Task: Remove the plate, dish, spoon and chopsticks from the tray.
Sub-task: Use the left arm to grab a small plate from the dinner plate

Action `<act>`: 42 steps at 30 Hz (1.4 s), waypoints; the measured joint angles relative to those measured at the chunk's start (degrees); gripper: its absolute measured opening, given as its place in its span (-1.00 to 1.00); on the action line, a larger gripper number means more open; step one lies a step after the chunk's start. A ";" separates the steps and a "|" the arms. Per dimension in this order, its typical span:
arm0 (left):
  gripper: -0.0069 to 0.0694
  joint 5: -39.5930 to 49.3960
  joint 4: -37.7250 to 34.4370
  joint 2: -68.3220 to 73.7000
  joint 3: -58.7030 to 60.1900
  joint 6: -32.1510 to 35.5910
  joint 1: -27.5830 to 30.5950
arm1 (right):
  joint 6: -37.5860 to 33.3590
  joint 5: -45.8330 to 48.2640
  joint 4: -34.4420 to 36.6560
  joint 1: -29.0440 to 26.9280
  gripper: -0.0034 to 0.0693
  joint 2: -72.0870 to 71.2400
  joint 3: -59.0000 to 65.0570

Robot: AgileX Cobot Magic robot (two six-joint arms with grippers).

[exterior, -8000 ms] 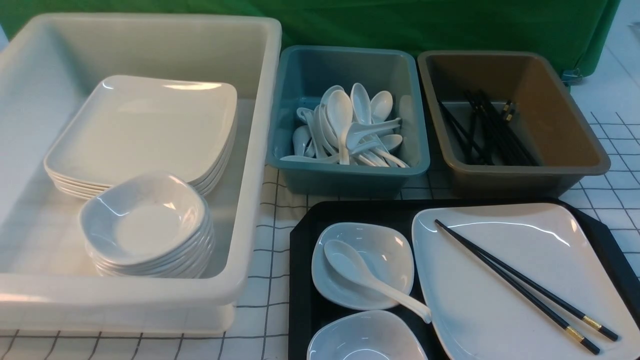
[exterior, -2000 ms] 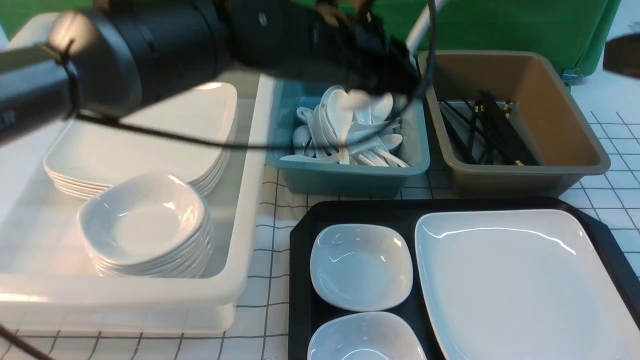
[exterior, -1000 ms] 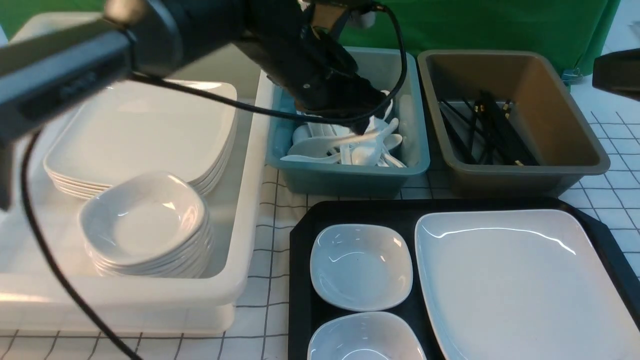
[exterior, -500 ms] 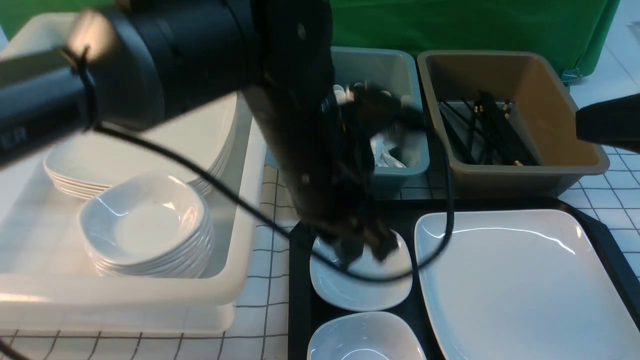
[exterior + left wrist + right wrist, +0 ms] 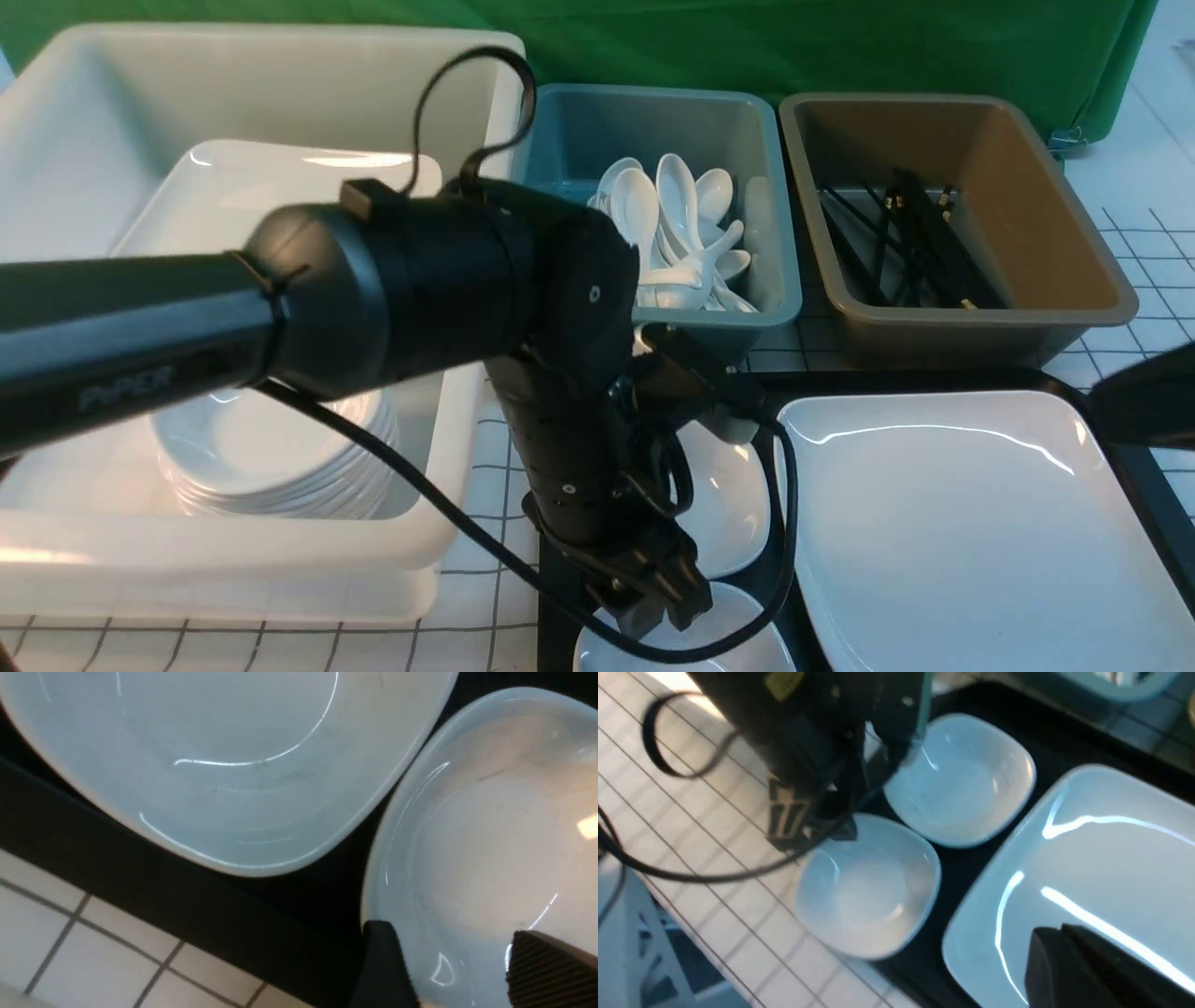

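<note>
The black tray holds the large white plate and two small white dishes, a far one and a near one. My left gripper is open and empty, its jaws astride the near dish's rim: one finger is outside the rim, the other inside. My right gripper hovers shut and empty over the plate. No spoon or chopsticks lie on the tray. Spoons fill the teal bin and chopsticks lie in the brown bin.
A big white bin on the left holds stacked plates and stacked small dishes. The teal bin and the brown bin stand behind the tray. My left arm spans the middle and hides part of the far dish.
The spoon and chopsticks have left the tray since the earliest frame. My left gripper has moved from over the far dish down to the near dish. My right gripper has come into view at the right.
</note>
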 joint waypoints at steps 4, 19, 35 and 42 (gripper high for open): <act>0.49 -0.87 0.10 2.29 0.00 1.37 0.00 | 0.47 0.11 -1.63 0.00 -0.89 0.00 1.48; 0.38 -5.52 0.27 7.80 0.09 2.63 0.00 | 0.13 -2.38 -1.91 0.00 -0.89 0.00 4.99; -0.43 1.30 -1.99 8.13 -1.52 2.05 0.16 | 0.13 -4.39 -1.60 0.00 -0.88 0.00 4.99; -0.75 6.19 -5.01 0.69 -5.19 0.73 0.11 | 0.13 -5.70 -1.58 0.00 -0.88 0.00 4.99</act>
